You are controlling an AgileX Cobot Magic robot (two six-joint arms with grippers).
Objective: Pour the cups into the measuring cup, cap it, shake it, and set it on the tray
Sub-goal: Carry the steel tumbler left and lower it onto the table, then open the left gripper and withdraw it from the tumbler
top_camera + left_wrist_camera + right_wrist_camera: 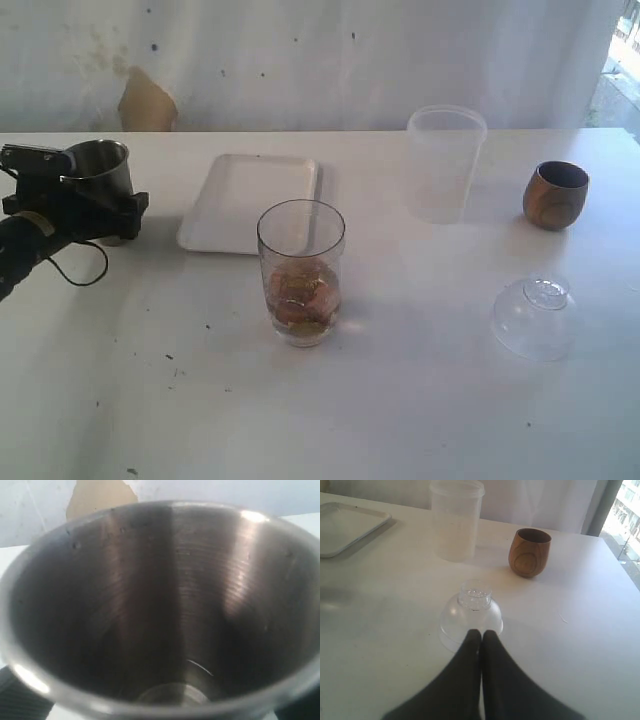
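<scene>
Measuring cup near tray edge, left gripper around steel tumbler, grip unclear, right gripper pressed together

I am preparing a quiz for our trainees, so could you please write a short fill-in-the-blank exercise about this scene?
1. The steel tumbler looks ___ inside.
2. The right fingers are ___, well short of the clear dome lid.
3. The wooden cup stands ___ on the table.
4. The measuring cup, holding brownish contents, is not yet ___.
Missing words: empty; shut; upright; capped.
</scene>
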